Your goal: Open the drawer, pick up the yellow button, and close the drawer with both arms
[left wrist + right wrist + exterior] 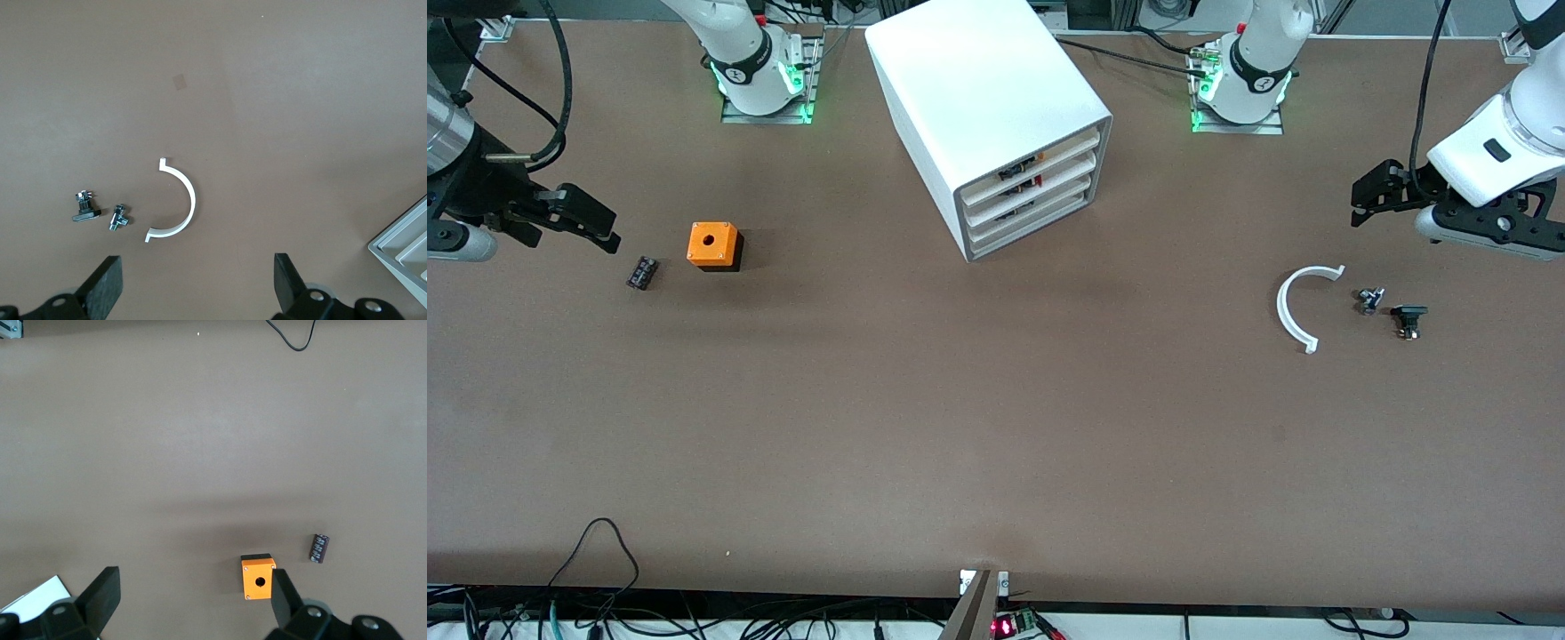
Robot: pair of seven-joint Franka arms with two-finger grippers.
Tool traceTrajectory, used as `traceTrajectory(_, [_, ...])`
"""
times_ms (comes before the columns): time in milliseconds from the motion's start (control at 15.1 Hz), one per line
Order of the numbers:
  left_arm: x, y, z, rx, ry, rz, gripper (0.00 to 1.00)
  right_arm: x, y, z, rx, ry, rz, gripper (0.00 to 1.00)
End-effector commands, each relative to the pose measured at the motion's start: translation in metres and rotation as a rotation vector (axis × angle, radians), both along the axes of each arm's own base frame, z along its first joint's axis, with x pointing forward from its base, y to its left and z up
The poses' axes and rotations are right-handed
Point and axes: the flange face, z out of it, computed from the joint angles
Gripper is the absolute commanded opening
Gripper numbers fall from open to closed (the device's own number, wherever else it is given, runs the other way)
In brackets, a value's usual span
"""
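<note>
Front view: both black two-finger grippers, left (1371, 196) and right (587, 218), hover open-jawed; the shallow white top drawer (1032, 160) sits shut, grip slippage likely.

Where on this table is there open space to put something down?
The widest bare stretch lies nearer the camera than the cabinet, between the orange box and the white curved piece. It gets crowded by that piece's small parts and beside the black part.
</note>
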Motion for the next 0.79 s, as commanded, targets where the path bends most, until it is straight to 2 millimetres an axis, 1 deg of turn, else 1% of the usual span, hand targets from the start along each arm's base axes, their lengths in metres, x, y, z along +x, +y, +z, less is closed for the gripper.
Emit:
traceTrajectory(0, [-0.0005, -0.0023, 0.0082, -0.007, 0.005, 0.005, 1.0, 0.0008, -0.0018, 0.0053, 0.007, 0.006, 0.003, 1.0])
traceTrajectory(463, [-0.0009, -0.0073, 0.0082, -0.007, 0.005, 0.001, 1.0, 0.001, -0.0019, 0.0055, 0.005, 0.004, 0.009, 1.0])
traceTrajectory(728, [-0.0018, -0.0107, 0.0089, -0.005, 0.005, 0.034, 1.0, 0.0024, -0.0012, 0.0009, 0.004, 0.014, 0.006, 1.0])
